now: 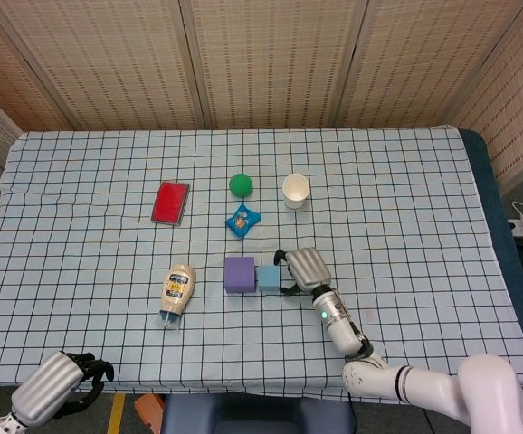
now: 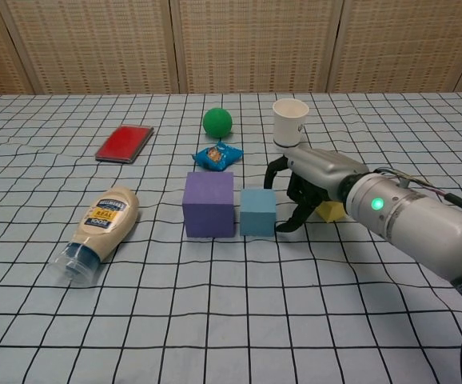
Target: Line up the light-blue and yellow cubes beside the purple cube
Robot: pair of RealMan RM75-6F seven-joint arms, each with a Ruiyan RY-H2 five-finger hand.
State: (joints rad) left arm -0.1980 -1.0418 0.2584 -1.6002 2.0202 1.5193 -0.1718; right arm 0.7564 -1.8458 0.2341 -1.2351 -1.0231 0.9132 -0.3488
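A: What is seen at the far left?
B: The left hand (image 1: 62, 387) is seen at the near left corner, off the table (image 1: 406, 181); its fingers are curled in and nothing is held. Further right, a red case (image 1: 170, 202) is laid flat, and a mayonnaise bottle (image 2: 99, 231) is laid on its side, its long axis running near to far with the cap toward the near edge.

A: And the cubes?
B: The purple cube (image 2: 209, 203) is set squarely on the table near the middle. The light-blue cube (image 2: 257, 211) is placed just to its right, faces parallel, with a thin gap visible in the chest view. The two are thus lined up left to right. The yellow cube (image 2: 331, 211) is found further right, largely hidden behind the right hand (image 2: 299, 192).

A: How is that hand held?
B: Its fingers are spread and bent downward; nothing is gripped. It is stationed just right of the light-blue cube, with no clear gap seen between them.

A: What lies beyond?
B: A blue snack packet (image 2: 218, 156), a green ball (image 2: 217, 122) and a white paper cup (image 2: 289, 121) are placed farther back.
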